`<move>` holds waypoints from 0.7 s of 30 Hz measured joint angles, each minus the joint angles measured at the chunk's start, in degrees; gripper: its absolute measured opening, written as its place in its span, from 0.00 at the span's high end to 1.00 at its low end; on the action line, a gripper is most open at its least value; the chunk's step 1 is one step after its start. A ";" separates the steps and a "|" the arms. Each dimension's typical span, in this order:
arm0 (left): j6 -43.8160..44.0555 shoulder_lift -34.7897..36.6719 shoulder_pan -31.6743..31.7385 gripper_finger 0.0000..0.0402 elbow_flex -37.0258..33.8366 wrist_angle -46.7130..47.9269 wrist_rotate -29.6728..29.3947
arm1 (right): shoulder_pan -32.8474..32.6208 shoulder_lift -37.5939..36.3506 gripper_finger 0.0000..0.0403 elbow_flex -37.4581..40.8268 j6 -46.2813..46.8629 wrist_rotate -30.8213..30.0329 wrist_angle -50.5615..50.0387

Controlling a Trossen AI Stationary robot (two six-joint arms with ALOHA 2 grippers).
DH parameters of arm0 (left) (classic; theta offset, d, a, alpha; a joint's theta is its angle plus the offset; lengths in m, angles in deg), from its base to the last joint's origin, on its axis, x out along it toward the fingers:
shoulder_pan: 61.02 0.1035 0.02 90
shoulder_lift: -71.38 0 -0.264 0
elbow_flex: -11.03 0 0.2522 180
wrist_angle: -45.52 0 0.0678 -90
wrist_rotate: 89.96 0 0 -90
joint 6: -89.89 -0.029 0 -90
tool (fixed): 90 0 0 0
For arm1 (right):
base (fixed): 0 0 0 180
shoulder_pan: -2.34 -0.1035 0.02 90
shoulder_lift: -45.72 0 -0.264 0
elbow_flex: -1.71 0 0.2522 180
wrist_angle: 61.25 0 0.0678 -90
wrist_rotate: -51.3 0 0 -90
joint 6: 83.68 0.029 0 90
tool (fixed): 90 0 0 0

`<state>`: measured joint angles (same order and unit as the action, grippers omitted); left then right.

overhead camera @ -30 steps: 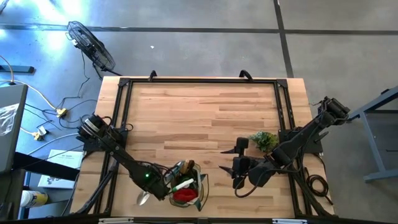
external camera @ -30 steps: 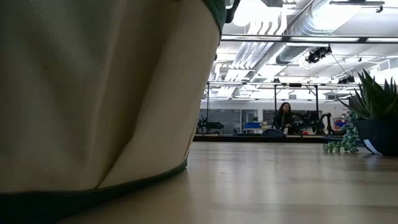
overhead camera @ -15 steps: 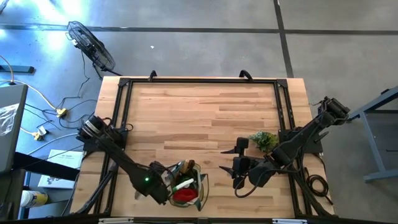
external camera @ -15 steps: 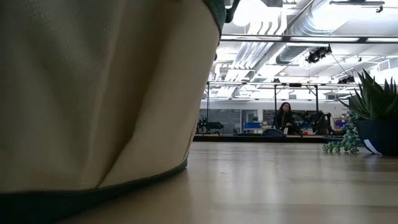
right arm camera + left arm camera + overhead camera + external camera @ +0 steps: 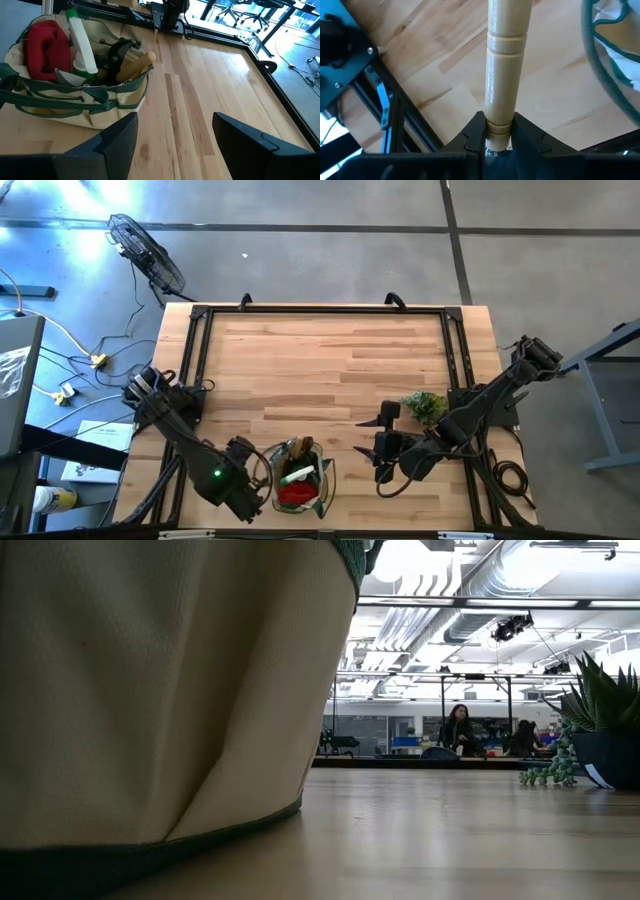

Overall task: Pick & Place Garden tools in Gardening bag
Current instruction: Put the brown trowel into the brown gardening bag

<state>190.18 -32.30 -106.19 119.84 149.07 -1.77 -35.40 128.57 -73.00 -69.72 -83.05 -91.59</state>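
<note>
The tan gardening bag [image 5: 300, 480] with green trim stands near the table's near edge. It holds a red cloth [image 5: 42, 42], a green-and-white item [image 5: 82, 47], dark pruners [image 5: 117, 52] and a wooden handle [image 5: 137, 62]. My left gripper [image 5: 255, 480] is just left of the bag, shut on a trowel's wooden handle [image 5: 504, 65]; the blade is hidden. My right gripper [image 5: 385, 448] waits open and empty, right of the bag. In the low view the bag's wall [image 5: 150, 690] fills the left. My left gripper pinches the trowel's wooden handle between its two fingers at the end nearest the blade [image 5: 498, 127]. The handle runs crosswise to the fingers, its free end toward the wrist camera, over the table beside the bag's rim [image 5: 612, 85]. Whether it touches the table I cannot tell.
A leafy plant sprig [image 5: 425, 405] lies right of centre, also in the low view [image 5: 548, 772] beside a dark pot [image 5: 605, 755]. A black frame [image 5: 320, 310] runs round the table. People show in the room beyond [image 5: 457, 730].
My left gripper has risen from the table, still shut on the trowel. The metal blade that stuck out by the near edge a second ago is now hidden under the arm.
</note>
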 joint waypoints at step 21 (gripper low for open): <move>-26.50 1.34 -2.95 0.86 21.63 -0.66 -44.59 | 1.39 0.00 0.38 0.00 1.29 1.36 0.33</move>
<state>163.68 -30.96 -109.15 141.46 148.41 -46.36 -34.00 128.57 -73.00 -68.43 -81.70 -91.26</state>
